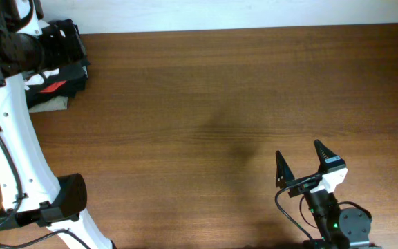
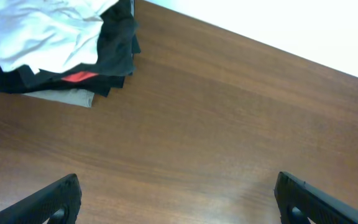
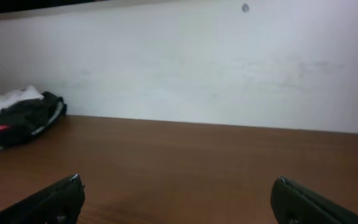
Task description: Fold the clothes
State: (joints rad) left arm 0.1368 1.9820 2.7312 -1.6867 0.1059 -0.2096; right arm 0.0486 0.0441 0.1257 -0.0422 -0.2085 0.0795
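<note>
A stack of folded clothes (image 1: 52, 88) lies at the table's far left corner: a white garment on top, black ones with a red mark under it, a beige one at the bottom. It also shows in the left wrist view (image 2: 55, 43) and the right wrist view (image 3: 17, 115). My left gripper (image 1: 69, 50) hovers over the stack, partly hiding it from overhead; its fingers (image 2: 178, 180) are wide open and empty over bare wood beside the pile. My right gripper (image 1: 301, 164) is open and empty near the front right, its fingers (image 3: 179, 182) spread above the table.
The brown wooden table (image 1: 220, 104) runs across the view. A white wall (image 3: 197, 62) stands behind its far edge. The left arm's white links (image 1: 12, 145) reach along the left side from the front edge.
</note>
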